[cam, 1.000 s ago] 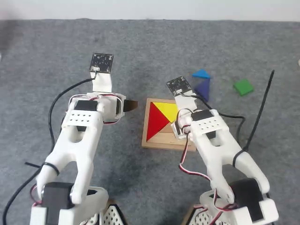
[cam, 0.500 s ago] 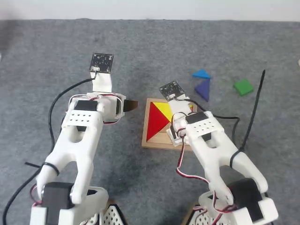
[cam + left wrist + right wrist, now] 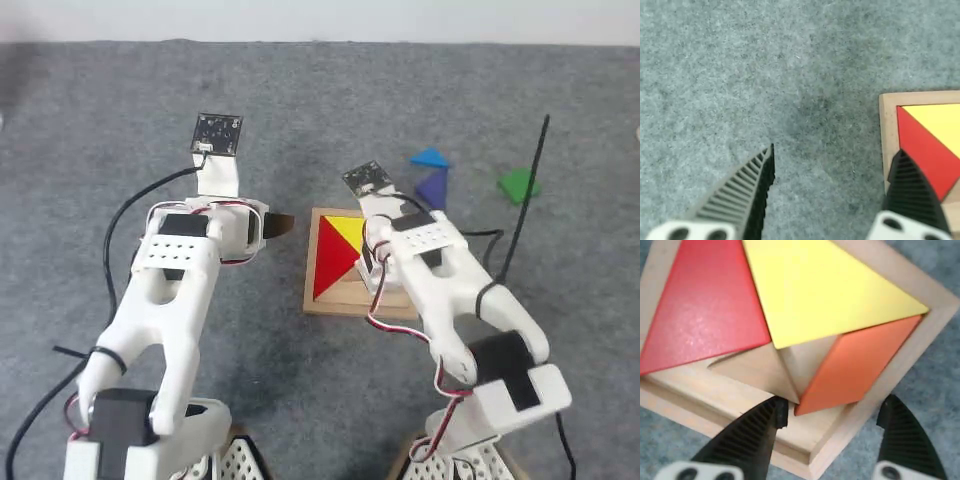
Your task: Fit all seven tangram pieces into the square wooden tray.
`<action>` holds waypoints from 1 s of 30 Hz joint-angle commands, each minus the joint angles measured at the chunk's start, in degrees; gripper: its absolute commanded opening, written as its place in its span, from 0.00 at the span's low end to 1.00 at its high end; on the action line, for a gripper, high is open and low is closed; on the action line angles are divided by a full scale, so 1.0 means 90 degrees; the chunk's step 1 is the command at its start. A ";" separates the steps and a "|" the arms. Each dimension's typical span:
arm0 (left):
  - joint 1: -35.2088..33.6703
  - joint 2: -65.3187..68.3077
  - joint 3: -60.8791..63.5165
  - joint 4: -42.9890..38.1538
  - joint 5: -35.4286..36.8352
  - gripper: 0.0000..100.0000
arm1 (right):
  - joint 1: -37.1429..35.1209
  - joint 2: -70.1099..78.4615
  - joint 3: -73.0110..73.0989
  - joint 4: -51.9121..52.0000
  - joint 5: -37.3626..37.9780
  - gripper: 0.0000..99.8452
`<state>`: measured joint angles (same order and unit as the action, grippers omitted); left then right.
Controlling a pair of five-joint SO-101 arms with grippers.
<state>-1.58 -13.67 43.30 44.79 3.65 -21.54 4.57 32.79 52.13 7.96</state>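
left gripper [image 3: 835,150] is held wide open and empty over the carpet [image 3: 100,100], at 9 o'clock of the tray [image 3: 340,308]. red piece [image 3: 330,262], yellow piece [image 3: 350,232] and orange piece [image 3: 855,365] are seated in the tray, with some floor left bare. right gripper [image 3: 836,402] is spread open, empty, above the tray by the orange piece. blue triangle [image 3: 430,158], purple piece [image 3: 433,187] and green square [image 3: 517,183] lie loose at 1 to 2 o'clock of it, so the right arm is judged nearer.

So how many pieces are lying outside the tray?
3, all on the mat beyond the tray's far right corner: a blue triangle, a purple triangle just nearer the tray, and a green piece farther right. The right arm may hide another.
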 commanded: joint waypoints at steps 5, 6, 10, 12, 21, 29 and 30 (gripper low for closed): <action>0.0000 -0.0098 -0.0063 -0.0137 0.0020 0.35 | 0.0444 0.0005 -0.0733 -0.0103 -0.0156 0.30; 0.0000 -0.0098 -0.0054 -0.0137 0.0020 0.35 | 0.0454 -0.0005 -0.0762 -0.0103 -0.0156 0.30; 0.0000 -0.0098 -0.0054 -0.0137 0.0020 0.35 | 0.0435 -0.0015 -0.0801 -0.0073 -0.0234 0.30; 0.0000 -0.0098 -0.0063 -0.0137 0.0020 0.35 | 0.0435 -0.0044 -0.0801 -0.0024 -0.0313 0.30; 0.0000 -0.0098 -0.0073 -0.0137 0.0020 0.35 | -0.0161 -0.0161 -0.0176 0.0024 -0.0332 0.30; 0.0000 -0.0088 -0.0083 -0.0147 0.0020 0.35 | -0.0669 -0.0327 0.0088 0.0230 -0.0342 0.30; 0.0000 -0.0088 -0.0083 -0.0147 0.0020 0.35 | -0.0747 -0.0337 0.0127 0.0249 -0.0342 0.30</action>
<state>-1.58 -13.67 43.30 44.79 3.65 -25.23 3.78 33.49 52.92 5.41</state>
